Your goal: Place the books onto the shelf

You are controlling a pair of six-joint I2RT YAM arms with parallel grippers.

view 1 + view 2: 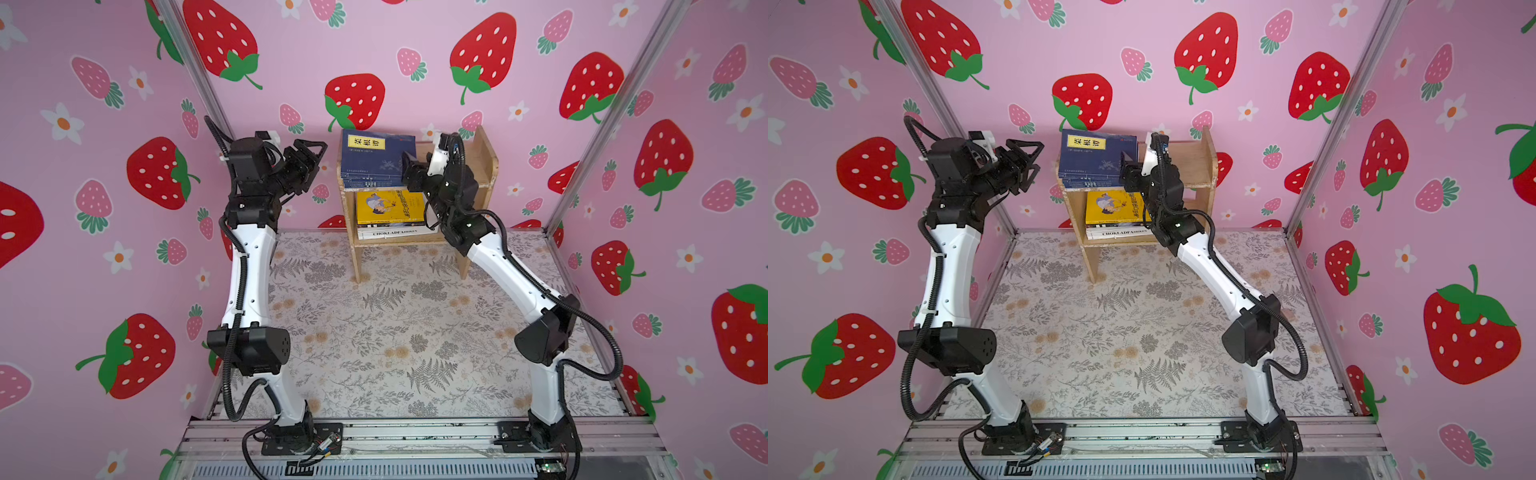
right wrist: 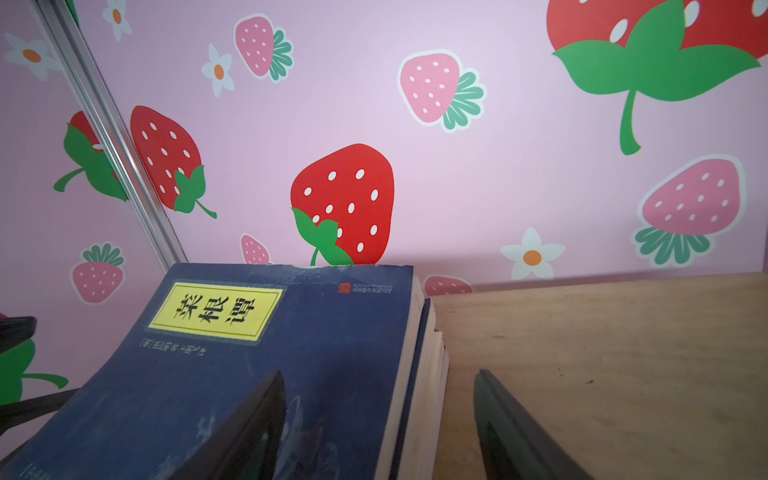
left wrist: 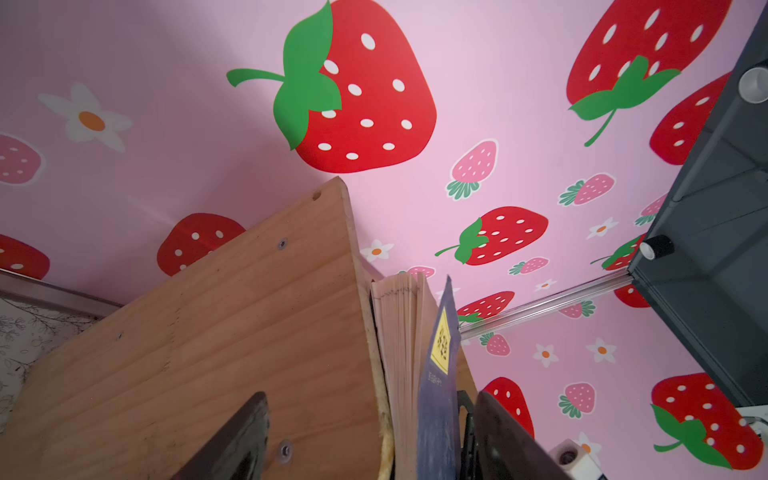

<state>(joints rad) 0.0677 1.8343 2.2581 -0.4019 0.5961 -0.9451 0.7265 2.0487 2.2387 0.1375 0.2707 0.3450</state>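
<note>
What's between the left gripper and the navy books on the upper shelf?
The shelf's upright side panel stands between the left gripper and the navy books; the left wrist view shows it.

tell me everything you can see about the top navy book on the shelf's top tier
The navy book is a thick paperback with a yellow title label in black Chinese characters, faint pale artwork and a small red seal. Its cover looks scuffed, with a nick in the top edge. It lies flat on the shelf's upper tier, cover up, next to the left side panel, more navy books beneath it. The partly closed right hand is at its free edge; contact is unclear.
</note>
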